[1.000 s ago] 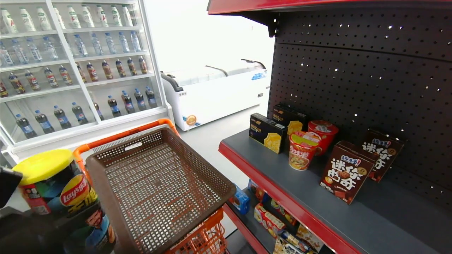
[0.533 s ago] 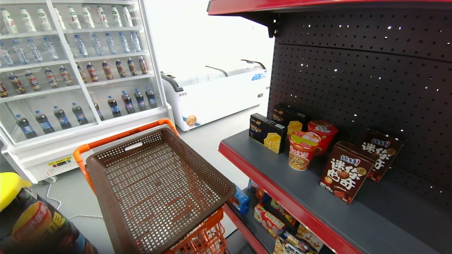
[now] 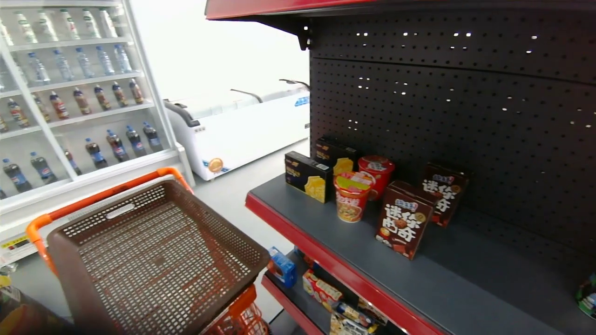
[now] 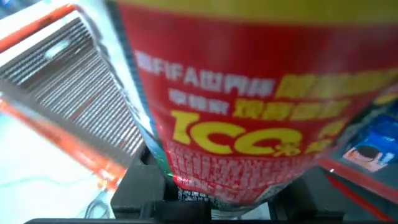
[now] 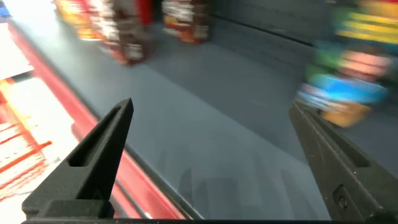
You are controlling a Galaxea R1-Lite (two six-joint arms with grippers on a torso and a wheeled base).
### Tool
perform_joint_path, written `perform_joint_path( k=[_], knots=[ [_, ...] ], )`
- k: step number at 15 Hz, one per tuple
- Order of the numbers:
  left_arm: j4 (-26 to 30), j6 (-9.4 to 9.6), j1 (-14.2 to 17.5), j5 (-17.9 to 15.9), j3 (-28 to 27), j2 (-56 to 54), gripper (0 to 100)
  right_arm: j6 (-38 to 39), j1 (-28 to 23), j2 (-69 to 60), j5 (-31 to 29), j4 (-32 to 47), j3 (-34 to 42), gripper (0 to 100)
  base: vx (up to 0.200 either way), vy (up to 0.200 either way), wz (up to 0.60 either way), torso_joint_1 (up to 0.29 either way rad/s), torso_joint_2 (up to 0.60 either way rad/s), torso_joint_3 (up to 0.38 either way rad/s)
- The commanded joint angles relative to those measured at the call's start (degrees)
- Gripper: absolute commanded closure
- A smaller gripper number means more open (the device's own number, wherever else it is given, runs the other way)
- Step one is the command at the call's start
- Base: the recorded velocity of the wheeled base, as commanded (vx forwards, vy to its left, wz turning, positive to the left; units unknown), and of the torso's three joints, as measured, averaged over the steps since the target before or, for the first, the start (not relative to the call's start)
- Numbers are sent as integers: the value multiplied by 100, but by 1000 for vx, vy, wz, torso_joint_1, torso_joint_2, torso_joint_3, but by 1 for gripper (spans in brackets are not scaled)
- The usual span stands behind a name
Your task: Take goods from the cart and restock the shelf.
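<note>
My left pincer point(image 4: 224, 196) grips the chip can point(image 4: 249, 93) near the cart point(image 3: 149, 260); my right pincer point(image 5: 211, 155) gapes over the shelf point(image 3: 447, 284). Swinging across could topple the brown boxes point(image 3: 402, 225).

The red cylindrical chip can point(image 4: 249, 112) bears yellow and white lettering; the brown plastic basket point(image 3: 153, 260) is perforated all over, its cart frame point(image 3: 100, 195) orange; the grey shelf board point(image 3: 456, 288) has a red front edge, its dotted pegboard back point(image 3: 442, 102) black.
</note>
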Motion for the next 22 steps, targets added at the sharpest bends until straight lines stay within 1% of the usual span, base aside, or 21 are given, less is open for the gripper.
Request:
perform_joint_path(
  k=[1,13,16,21,22],
  knots=[
    [-2,0,-2,1,-4,-60,100,-2,0,-2,1,5,0,0,0,0,-600,-7,7,-2],
    [-2,-44,-2,1,-30,-113,100,-2,0,-2,1,-4,0,0,0,0,-600,2,2,1],
    [7,-88,-2,1,-21,-122,100,-2,0,-2,1,5,0,0,0,0,-600,2,7,-1],
    [16,-97,-11,-17,40,-113,100,-2,0,-2,1,5,0,0,0,0,0,0,0,0],
    [16,-167,-11,-17,58,-122,100,-2,0,-2,1,5,0,0,0,0,0,0,0,0]
  ],
)
